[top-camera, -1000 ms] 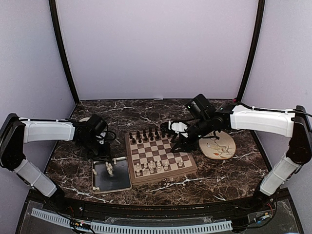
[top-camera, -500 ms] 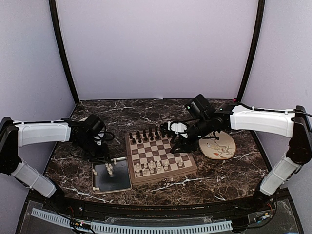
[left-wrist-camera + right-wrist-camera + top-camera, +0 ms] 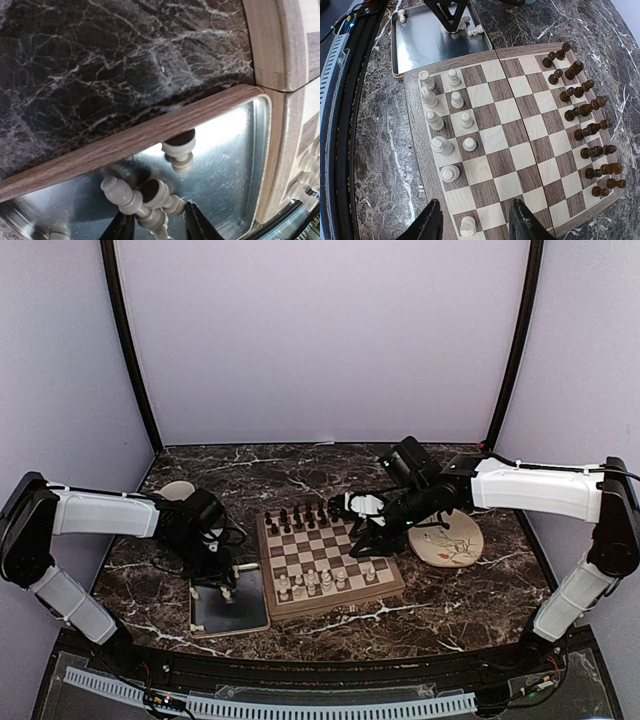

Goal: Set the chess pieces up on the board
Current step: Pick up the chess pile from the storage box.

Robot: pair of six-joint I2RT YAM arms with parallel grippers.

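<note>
Top view. I see the board [image 3: 340,553] at the middle of the marble table [image 3: 250,475], with dark pieces [image 3: 298,518] ranked along its far edge and white pieces [image 3: 322,582] in two loose rows near its front. The tray [image 3: 228,618] lies just beside the board's left side. My left gripper [image 3: 222,576] reaches down at its far end, by some loose pieces [image 3: 227,590]. My right gripper [image 3: 364,542] hangs over the board's far right squares, near the plate [image 3: 450,542].

The checked wooden board [image 3: 335,545] lies flat mid-table. Dark pieces [image 3: 300,517] stand upright in two rows along its far edge. White pieces [image 3: 312,582] part-fill its near rows; a few whites [image 3: 177,150] lie toppled in the tray [image 3: 245,618] just left.
</note>
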